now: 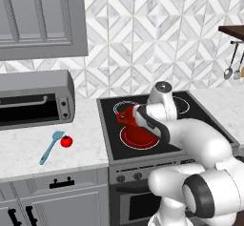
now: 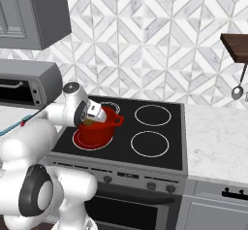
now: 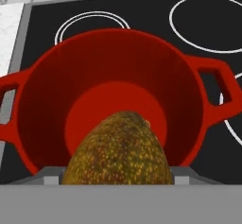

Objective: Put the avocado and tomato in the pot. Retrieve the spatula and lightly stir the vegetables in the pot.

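The gripper (image 2: 90, 119) hangs right over the open red pot (image 3: 113, 72), and it's clamped around the avocado (image 3: 118, 150), which sits above the pot's bare floor. The pot rests on the stove's (image 2: 160, 163) near-left burner. Way off left on the marble counter (image 1: 28, 148), the tomato (image 1: 66, 141) lies just beside the light-blue spatula (image 1: 50, 147).

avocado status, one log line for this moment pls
avocado: held over pot | gripper: shut on avocado | tomato: on counter by spatula
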You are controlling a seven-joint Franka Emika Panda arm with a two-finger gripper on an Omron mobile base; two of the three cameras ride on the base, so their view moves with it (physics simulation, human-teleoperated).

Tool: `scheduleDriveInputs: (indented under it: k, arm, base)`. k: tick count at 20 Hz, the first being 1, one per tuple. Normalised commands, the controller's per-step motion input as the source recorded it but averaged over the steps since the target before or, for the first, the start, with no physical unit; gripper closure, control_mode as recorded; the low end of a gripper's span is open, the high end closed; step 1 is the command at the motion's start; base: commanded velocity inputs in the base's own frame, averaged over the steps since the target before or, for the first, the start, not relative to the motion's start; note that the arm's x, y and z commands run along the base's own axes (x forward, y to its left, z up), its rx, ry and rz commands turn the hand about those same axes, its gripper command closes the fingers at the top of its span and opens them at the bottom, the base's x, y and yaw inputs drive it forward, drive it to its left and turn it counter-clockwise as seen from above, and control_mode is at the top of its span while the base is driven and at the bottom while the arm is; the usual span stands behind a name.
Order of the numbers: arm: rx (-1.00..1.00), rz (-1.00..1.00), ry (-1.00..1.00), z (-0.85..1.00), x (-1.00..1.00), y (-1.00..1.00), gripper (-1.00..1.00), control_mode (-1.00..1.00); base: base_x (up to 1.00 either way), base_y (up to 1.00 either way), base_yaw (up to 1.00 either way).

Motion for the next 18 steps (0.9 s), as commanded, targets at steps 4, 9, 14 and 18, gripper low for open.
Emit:
scheduleDriveInputs:
  k: [4, 9, 14, 18]
  arm:
    - [0.00, 0.00, 0.03, -0.37, 0.00, 0.00, 1.00, -1.00]
    - [0.00, 0.00, 0.01, -0.16, 0.00, 0.00, -1.00, -1.00]
    - [0.00, 0.00, 0.00, 0.07, 0.00, 0.00, -1.00, -1.00]
    - [0.00, 0.00, 0.00, 0.26, -0.07, 0.00, -1.00, -1.00]
  base:
    - [0.00, 0.00, 0.00]
    - [0.00, 0.00, 0.00]
    - [0.00, 0.00, 0.00]
    - [0.00, 0.00, 0.00]
